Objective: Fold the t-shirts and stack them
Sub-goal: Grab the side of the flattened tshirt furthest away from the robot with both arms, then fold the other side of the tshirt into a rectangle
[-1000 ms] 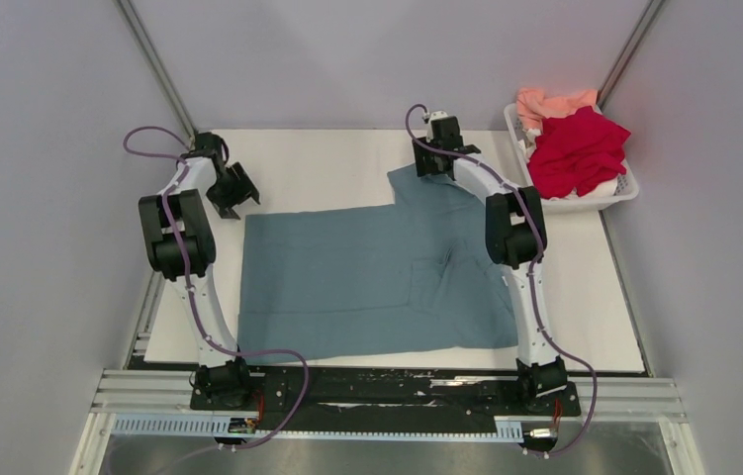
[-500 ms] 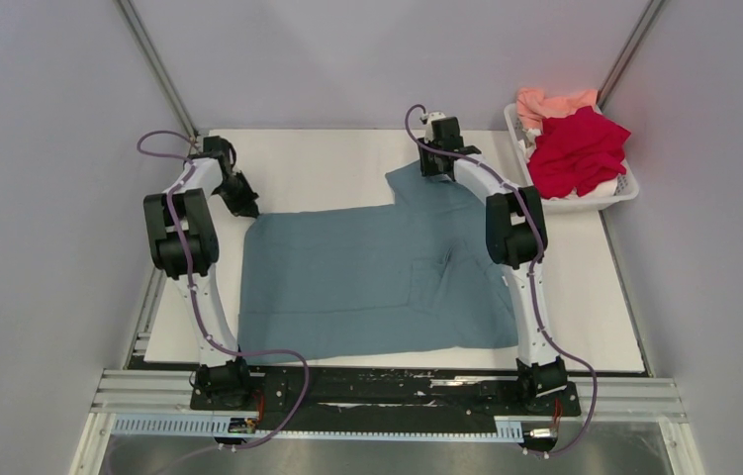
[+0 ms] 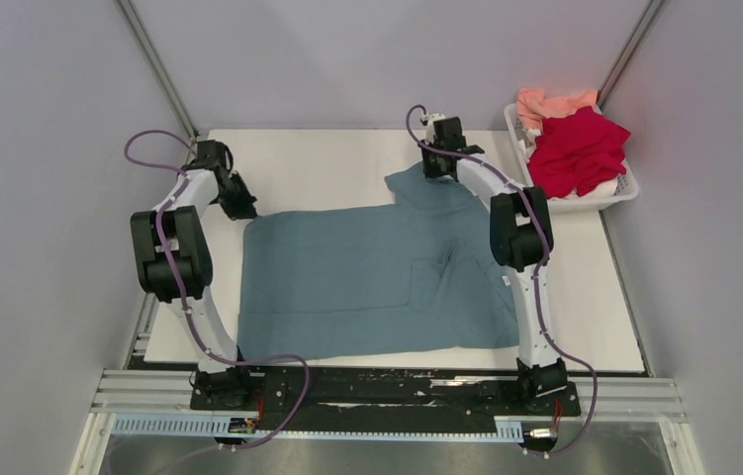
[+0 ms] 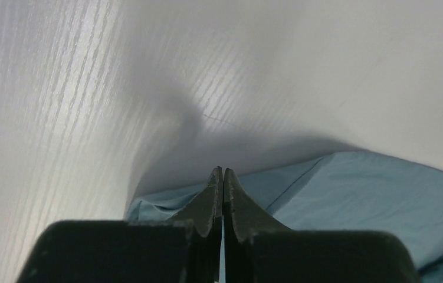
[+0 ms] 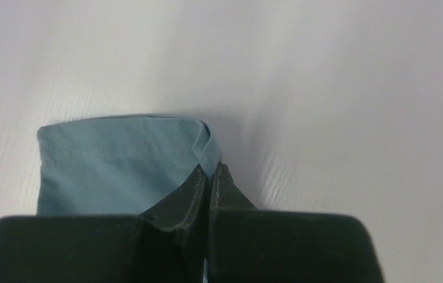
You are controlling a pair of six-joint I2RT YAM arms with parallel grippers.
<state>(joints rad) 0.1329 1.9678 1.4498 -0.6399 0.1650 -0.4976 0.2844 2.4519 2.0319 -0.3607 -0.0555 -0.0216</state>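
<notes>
At the middle of the table [image 3: 327, 158], the teal t-shirt [image 3: 377, 282] is spread flat, one sleeve reaching toward the far right. Its far left corner is pinched by the left gripper [image 3: 241, 208], whose jaws are seen pressed together in the wrist view with a small bunch of cloth drawn up at their tips. The sleeve's hem is clamped by the right gripper [image 3: 438, 168], a fold of fabric caught between its closed fingers. A second ago both pairs of jaws were held apart above these same spots. The left elbow has since been swung outward to the left. At the far right, the red t-shirt [image 3: 577, 148] and the pink t-shirt [image 3: 550, 101] are heaped in the basket [image 3: 616, 201], unchanged.
</notes>
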